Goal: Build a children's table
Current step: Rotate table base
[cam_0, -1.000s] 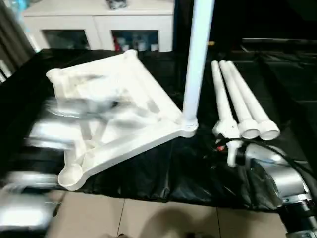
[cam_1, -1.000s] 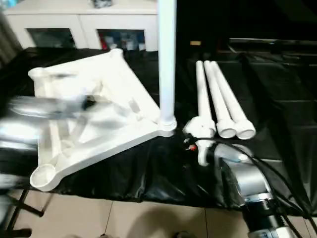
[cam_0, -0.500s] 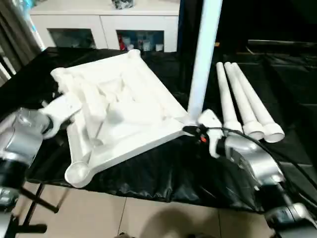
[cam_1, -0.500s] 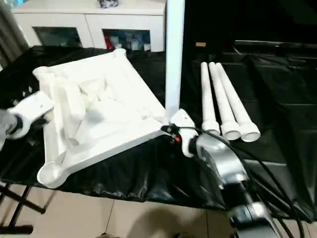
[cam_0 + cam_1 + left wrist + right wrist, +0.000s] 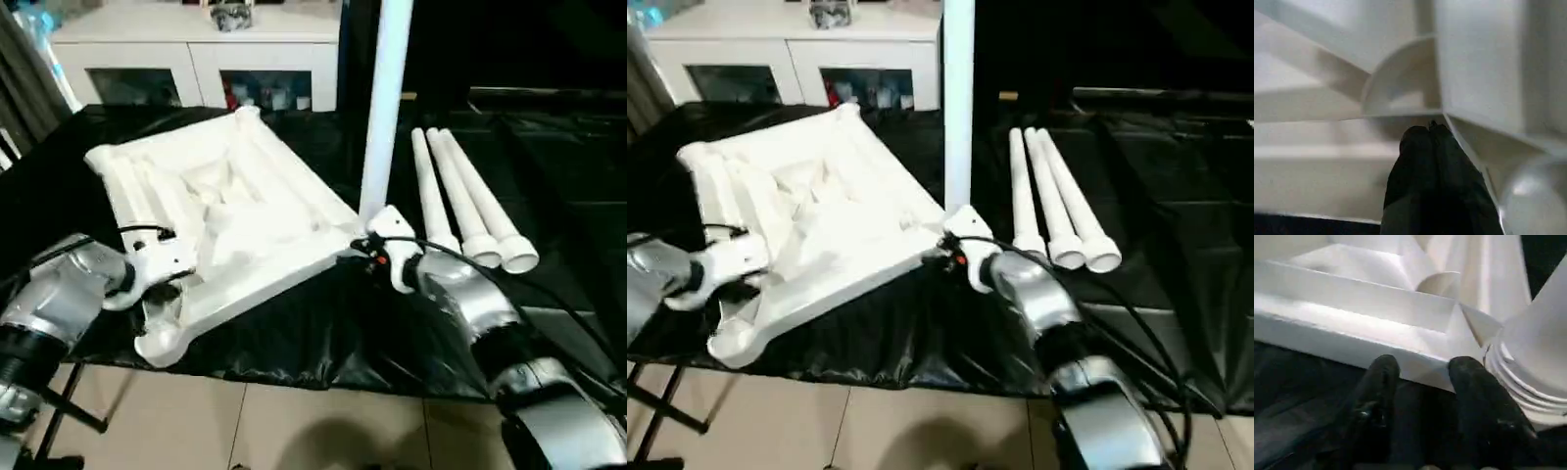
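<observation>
Left eye view: my left gripper (image 5: 168,262) sits at the near left rim of the tabletop (image 5: 225,211), which lies ribbed side up on the black cloth (image 5: 323,333), its near corner socket (image 5: 157,343) at the cloth's front edge. In the left wrist view my fingers (image 5: 1432,161) are pressed together, tips against a rib, nothing between them. The tabletop's far corner reaches toward the white cabinet (image 5: 196,59), whose top is cut off by the frame. One leg (image 5: 385,108) stands upright in the right corner socket, its upper end out of frame. My right gripper (image 5: 1422,377) is spread wide at that corner, fingers on the cloth just short of the rim, gripping nothing. Three loose legs (image 5: 470,206) lie side by side, touching, well clear, with bare cloth beyond.
</observation>
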`<state>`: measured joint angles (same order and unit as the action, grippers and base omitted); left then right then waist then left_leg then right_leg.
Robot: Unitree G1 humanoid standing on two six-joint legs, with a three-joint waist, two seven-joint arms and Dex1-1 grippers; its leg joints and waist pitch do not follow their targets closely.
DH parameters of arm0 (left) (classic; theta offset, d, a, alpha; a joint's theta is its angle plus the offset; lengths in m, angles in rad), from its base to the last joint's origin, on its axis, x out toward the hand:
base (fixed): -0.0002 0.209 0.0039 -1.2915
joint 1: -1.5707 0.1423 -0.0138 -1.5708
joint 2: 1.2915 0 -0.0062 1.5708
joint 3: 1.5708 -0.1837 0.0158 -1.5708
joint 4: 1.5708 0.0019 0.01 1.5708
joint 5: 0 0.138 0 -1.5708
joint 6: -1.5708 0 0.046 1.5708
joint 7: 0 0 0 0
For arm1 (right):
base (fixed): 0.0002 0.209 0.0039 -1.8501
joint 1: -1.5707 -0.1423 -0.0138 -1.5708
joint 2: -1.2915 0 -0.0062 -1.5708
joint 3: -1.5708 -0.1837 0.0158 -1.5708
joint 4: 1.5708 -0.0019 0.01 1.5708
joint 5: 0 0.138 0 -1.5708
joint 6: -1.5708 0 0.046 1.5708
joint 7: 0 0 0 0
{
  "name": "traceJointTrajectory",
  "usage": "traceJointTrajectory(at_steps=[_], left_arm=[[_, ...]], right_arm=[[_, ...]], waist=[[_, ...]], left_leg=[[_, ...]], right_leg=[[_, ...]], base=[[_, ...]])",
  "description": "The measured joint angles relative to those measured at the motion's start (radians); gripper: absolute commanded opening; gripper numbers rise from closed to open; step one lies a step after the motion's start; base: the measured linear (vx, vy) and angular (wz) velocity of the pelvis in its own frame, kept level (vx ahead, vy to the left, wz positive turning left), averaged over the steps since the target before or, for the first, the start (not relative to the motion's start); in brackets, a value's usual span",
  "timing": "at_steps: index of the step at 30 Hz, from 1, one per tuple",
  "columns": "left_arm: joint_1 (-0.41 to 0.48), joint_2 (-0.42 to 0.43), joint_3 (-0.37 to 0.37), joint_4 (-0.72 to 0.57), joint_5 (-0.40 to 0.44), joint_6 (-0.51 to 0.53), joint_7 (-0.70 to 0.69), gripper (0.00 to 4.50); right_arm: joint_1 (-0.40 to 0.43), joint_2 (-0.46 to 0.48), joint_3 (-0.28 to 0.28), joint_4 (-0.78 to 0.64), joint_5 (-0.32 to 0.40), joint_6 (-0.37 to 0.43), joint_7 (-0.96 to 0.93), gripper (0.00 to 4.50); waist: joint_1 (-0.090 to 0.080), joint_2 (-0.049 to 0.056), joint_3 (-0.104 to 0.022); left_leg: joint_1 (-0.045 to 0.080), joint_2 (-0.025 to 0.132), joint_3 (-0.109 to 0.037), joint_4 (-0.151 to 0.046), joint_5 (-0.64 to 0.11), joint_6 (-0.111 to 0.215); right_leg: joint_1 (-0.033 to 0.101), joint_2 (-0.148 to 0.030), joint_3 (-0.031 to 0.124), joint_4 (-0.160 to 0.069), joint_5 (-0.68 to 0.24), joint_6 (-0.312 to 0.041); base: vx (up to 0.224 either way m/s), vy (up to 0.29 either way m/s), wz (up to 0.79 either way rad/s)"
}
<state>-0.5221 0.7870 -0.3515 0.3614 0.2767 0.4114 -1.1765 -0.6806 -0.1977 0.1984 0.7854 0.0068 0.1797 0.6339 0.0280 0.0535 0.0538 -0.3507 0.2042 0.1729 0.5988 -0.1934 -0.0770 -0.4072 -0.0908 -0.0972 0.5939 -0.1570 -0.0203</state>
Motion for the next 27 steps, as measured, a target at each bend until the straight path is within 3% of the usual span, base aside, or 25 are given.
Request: traceJointTrajectory(at_steps=[7, 12, 18, 24, 27], left_arm=[[0.009, -0.098, -0.017, -0.089, -0.122, 0.007, -0.105, 0.0], [-0.009, -0.183, -0.024, -0.098, -0.134, -0.007, -0.084, 0.0], [-0.106, -0.31, -0.023, 0.048, -0.125, -0.067, 0.052, 0.0], [-0.161, -0.401, 0.007, 0.138, -0.126, -0.085, 0.152, 0.0], [-0.18, -0.42, 0.004, 0.179, -0.122, -0.121, 0.203, 0.0]], right_arm=[[-0.047, 0.062, -0.034, 0.154, -0.021, -0.067, -0.113, 1.17], [-0.065, 0.095, -0.034, 0.208, -0.022, -0.094, -0.137, 0.73], [-0.09, 0.119, -0.039, 0.253, -0.025, -0.141, -0.137, 0.2], [-0.092, 0.12, -0.055, 0.278, -0.025, -0.17, -0.138, 0.06], [-0.104, 0.113, -0.07, 0.278, -0.022, -0.171, -0.167, 0.06]], waist=[[0.0, 0.0, 0.0], [-0.002, 0.001, 0.001], [0.0, 0.001, 0.0], [0.002, 0.001, 0.0], [0.001, 0.006, 0.003]], left_leg=[[-0.001, -0.001, 0.0, 0.0, 0.0, 0.0], [-0.004, 0.0, 0.0, -0.001, 0.0, -0.001], [-0.017, 0.001, 0.0, 0.001, 0.001, -0.001], [-0.016, 0.001, 0.0, 0.001, 0.001, -0.001], [-0.016, 0.002, 0.0, 0.002, 0.001, -0.001]], right_leg=[[0.0, -0.001, 0.001, 0.002, 0.002, -0.003], [-0.005, 0.001, 0.001, 0.004, 0.005, -0.008], [-0.016, 0.002, 0.0, 0.004, 0.004, -0.008], [-0.015, 0.002, 0.0, 0.004, 0.005, -0.008], [-0.015, 0.002, 0.0, 0.004, 0.005, -0.008]], base=[[0.0, 0.0, 0.0], [0.0, 0.0, 0.0], [0.0, 0.0, 0.0], [0.0, 0.0, 0.0], [0.0, 0.0, 0.0]])
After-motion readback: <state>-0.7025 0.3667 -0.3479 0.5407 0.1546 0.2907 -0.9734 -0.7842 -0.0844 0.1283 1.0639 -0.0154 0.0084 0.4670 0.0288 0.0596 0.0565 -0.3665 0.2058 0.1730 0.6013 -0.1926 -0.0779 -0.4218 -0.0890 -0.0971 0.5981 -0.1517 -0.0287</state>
